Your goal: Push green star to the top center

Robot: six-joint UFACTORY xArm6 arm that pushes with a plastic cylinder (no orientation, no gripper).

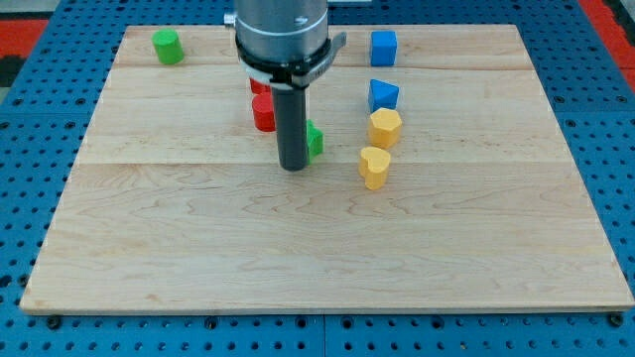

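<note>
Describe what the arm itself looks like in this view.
A wide grey metallic cylinder with a darker band enters from the view's top; below it sits a black clamp-like collar. From that hangs a straight dark rod, my tip at its end. No cables, markings or fingers show.

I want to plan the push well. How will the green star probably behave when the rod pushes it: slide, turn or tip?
The green star looks low and flat-bottomed, so it probably slides rather than tips. My tip sits at its left and hides much of it, so an off-centre push may turn it. The wooden board looks smooth, so it should move easily.
</note>
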